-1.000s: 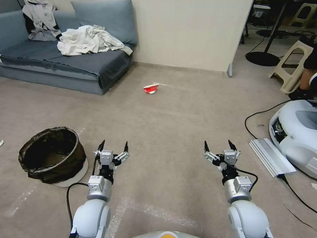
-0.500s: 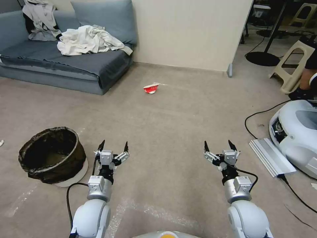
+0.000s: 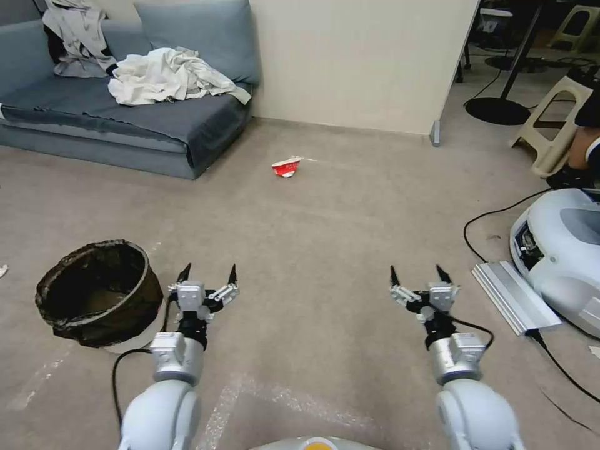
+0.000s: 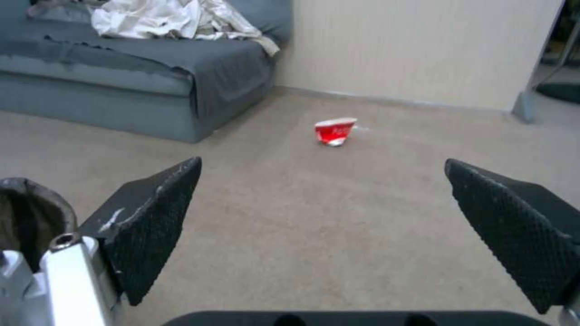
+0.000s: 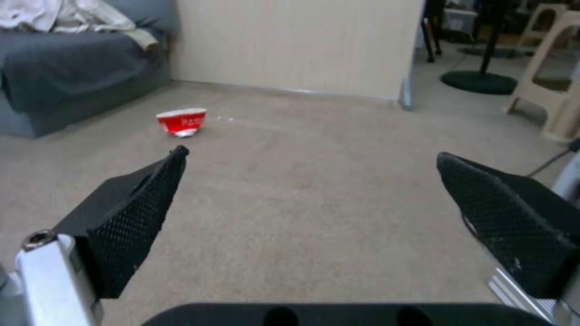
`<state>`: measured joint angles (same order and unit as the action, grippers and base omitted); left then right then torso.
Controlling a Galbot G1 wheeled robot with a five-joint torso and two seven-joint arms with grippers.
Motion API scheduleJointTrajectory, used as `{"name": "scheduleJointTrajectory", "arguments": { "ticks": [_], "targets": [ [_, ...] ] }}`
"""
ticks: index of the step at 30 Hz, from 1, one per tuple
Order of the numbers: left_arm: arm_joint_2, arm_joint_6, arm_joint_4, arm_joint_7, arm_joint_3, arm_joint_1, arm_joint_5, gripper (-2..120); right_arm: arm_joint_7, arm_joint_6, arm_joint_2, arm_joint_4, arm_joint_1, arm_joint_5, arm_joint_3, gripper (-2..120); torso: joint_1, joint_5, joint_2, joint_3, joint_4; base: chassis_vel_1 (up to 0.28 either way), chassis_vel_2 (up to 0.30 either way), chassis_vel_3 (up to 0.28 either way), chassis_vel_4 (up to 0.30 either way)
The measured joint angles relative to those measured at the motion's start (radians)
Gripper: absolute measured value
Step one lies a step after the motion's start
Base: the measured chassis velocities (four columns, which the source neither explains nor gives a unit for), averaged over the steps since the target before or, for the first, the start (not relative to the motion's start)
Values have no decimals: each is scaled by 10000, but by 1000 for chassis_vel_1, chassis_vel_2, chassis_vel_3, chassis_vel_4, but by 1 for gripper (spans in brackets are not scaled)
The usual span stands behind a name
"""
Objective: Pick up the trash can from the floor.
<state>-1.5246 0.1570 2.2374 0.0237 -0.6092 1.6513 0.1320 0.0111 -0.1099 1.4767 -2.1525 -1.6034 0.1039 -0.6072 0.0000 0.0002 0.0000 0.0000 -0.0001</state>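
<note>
The trash can (image 3: 100, 294), a small round white bin lined with a dark crinkly bag, stands upright on the floor (image 3: 312, 237) at my front left; its rim (image 4: 27, 199) shows beside a finger in the left wrist view. My left gripper (image 3: 208, 274) hovers open just right of the can, apart from it, with nothing between its fingers. My right gripper (image 3: 417, 275) is open and empty too, over bare carpet at my front right. Both wrist views look along the floor between spread black fingers (image 4: 157, 213) (image 5: 133, 217).
A crushed red-and-white paper cup (image 3: 285, 167) lies ahead on the carpet. A blue-grey sofa (image 3: 125, 119) with crumpled cloths stands at the far left, a beige wall panel (image 3: 356, 62) behind. Another white robot base (image 3: 562, 250), a metal rail (image 3: 514, 297) and cables lie at the right.
Both arms have spread slightly outward: the left gripper has shifted left toward the trash can, the right gripper a little right. Both stay open. The can has not moved.
</note>
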Motion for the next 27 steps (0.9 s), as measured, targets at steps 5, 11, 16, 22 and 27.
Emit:
{"name": "scheduleJointTrajectory", "arguments": {
  "ticks": [5,11,16,22,27],
  "targets": [
    [-127,577,1302,245,-373,680,738,100,142,-1040,-219,-1465,-506,993,-535,100,-1,1,0,-1,-1,0,0,0,0],
    [-103,-174,1339,505,-535,1075,835,100,260,-1944,-414,-2748,-942,1853,-1002,100,-1,-5,0,0,0,0,0,0,0],
    [-113,-346,1274,545,-536,1203,818,100,271,-2041,-431,-2842,-984,1931,-1041,100,0,-1,0,1,2,0,0,0,0],
    [-168,-354,1275,545,-567,1273,732,100,154,-1516,-595,-2731,-1022,2229,-990,100,0,1,0,1,-2,0,0,0,0],
    [-199,-355,1303,542,-629,1330,707,100,-173,-487,-827,-2326,-1030,2602,-841,100,-1,0,0,1,1,0,0,0,0]
  ]
}}
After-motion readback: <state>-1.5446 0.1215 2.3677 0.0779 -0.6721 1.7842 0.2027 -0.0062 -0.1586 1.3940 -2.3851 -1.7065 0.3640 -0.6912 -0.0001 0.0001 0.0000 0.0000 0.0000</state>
